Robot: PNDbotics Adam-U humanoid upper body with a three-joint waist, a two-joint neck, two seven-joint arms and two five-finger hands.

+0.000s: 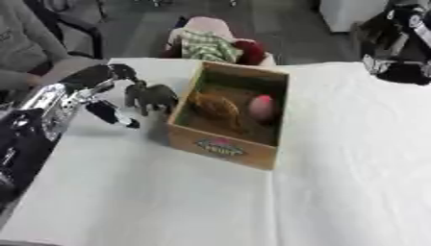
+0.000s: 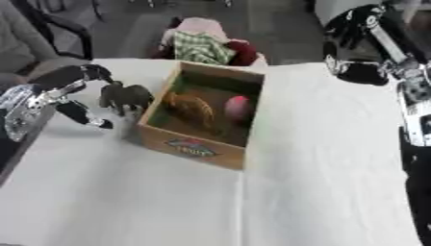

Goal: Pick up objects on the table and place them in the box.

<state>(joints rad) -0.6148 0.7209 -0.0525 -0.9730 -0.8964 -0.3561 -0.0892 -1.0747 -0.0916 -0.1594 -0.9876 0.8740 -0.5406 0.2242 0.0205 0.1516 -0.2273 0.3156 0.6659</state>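
1. left hand (image 1: 88, 93) – fingers spread open at dark toy animal (image 1: 150, 96), just outside box (image 1: 223, 149) wall.
2. box holds brown item (image 1: 215, 108) and pink item (image 1: 262, 106).
3. right hand (image 2: 358, 29) raised – finger state unclear.

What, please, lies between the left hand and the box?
A dark toy animal stands there, beside the box wall, with the left hand fingers open at it, in the left eye view.

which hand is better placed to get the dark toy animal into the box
Left. The left hand already has its fingers open at the dark toy animal, right beside the box. The right hand is raised beyond the box's far right.
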